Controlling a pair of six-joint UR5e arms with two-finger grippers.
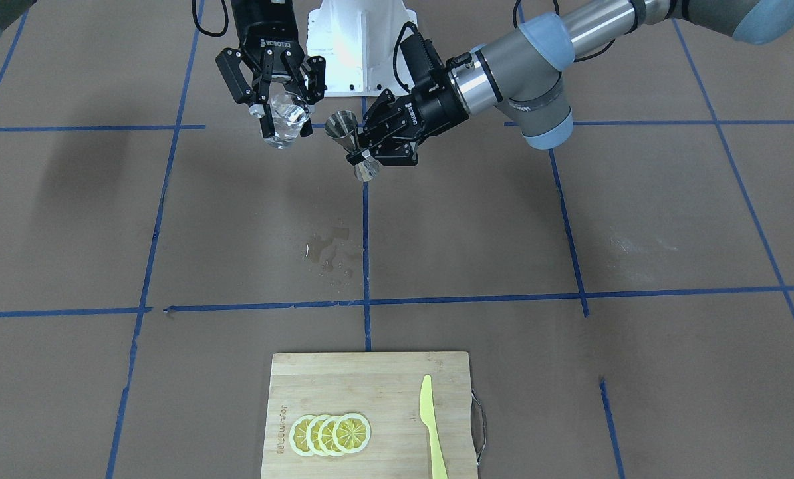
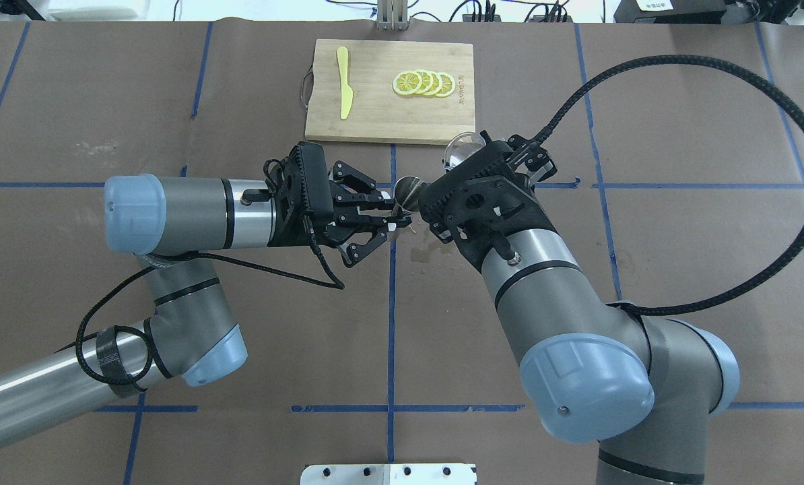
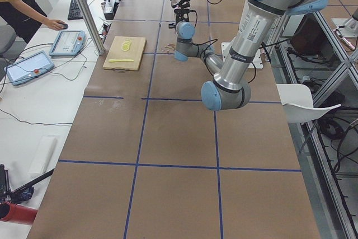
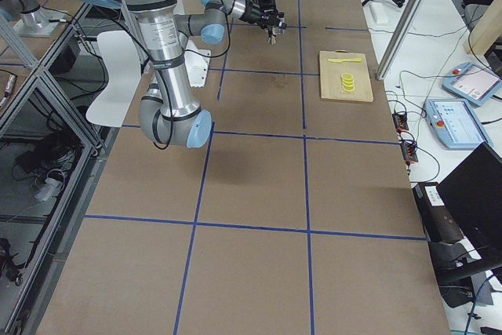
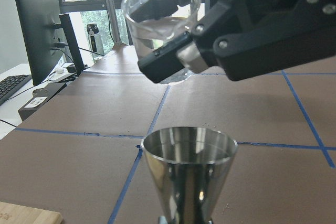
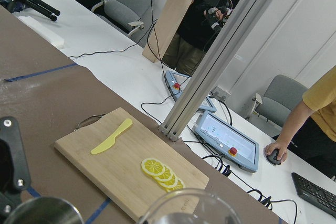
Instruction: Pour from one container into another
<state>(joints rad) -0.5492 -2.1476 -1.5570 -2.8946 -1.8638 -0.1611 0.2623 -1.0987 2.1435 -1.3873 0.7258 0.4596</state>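
Front-facing view: right fingers (image 1: 256, 105) grip tumbler (image 1: 285, 120); left fingers (image 1: 378, 123) grip jigger (image 1: 349, 141).

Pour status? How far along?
Done: right gripper holds the glass, left gripper holds the jigger, both off the table. In hand: glass tilted, above and beside the jigger's mouth; no stream visible. Left: the pour itself. Note the wet patch on the table.

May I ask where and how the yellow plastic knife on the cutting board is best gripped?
Probably mid-length on the flat yellow plastic knife, coming straight down from above and closing across its narrow width: it lies flat on the wooden cutting board, leaving only its thin edges exposed.
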